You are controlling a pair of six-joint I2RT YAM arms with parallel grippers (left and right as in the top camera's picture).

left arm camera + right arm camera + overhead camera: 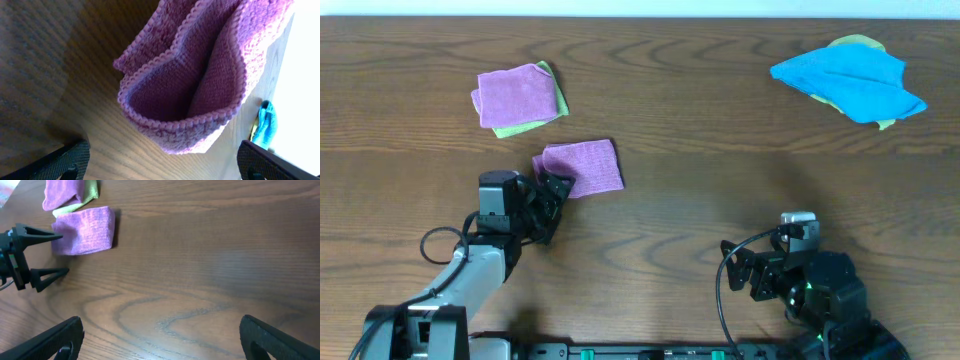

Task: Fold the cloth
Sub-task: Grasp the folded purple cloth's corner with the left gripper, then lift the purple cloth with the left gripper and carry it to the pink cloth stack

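while folded flat, the cloth (588,166) just ahead of the left gripper (558,190), its jaws wide apart

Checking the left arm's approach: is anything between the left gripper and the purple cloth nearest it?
Nothing visible. The left gripper is open, its fingertips right at the near edge of the purple cloth.

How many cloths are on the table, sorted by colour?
Purple: 2 (folded cloth; stacked purple cloth)
Yellow-green: 2 (yellow-green cloth under purple; yellow-green cloth under blue)
Blue: 1 (blue cloth)
Total: 5
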